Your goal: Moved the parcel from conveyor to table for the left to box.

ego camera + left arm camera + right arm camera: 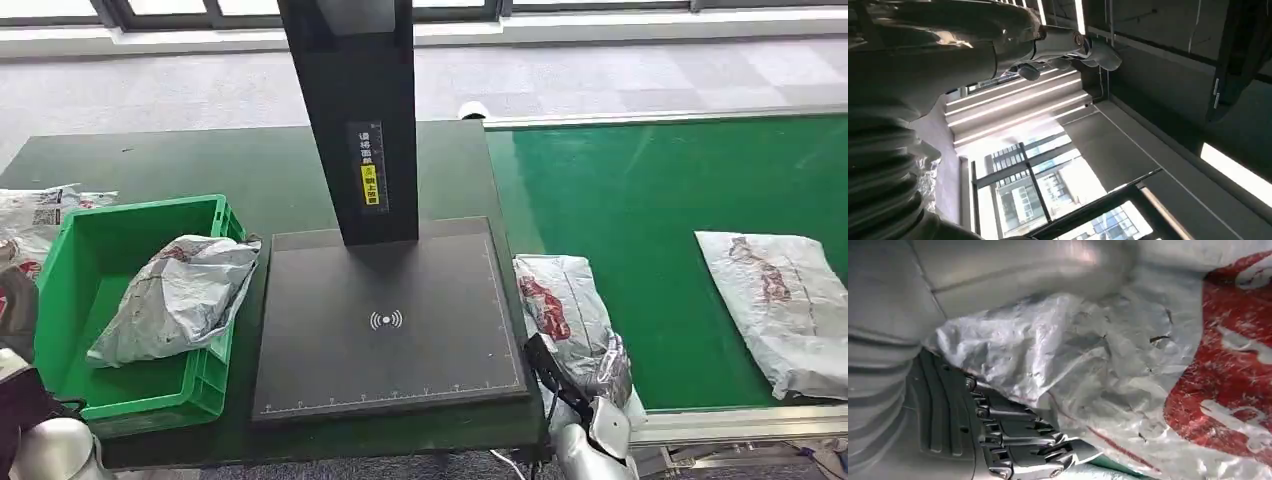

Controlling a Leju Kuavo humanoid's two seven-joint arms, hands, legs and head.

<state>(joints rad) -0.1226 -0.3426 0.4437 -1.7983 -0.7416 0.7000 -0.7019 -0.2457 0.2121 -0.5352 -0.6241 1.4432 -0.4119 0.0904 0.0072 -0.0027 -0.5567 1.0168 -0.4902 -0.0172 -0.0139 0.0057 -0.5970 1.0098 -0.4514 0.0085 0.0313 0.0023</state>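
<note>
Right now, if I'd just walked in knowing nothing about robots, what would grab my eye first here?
Probably the bright green conveyor belt on the right, with a grey-and-red parcel lying flat on it. At its near edge the right robot hand grips a second crumpled parcel, beside the black scanner platform with its tall black column. On the left, a green crate holds another grey parcel.

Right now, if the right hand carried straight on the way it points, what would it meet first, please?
Nothing new: the right hand is already gripping the grey parcel at the conveyor edge. Going on, it would probably just push that parcel along; depth is unclear.
</note>
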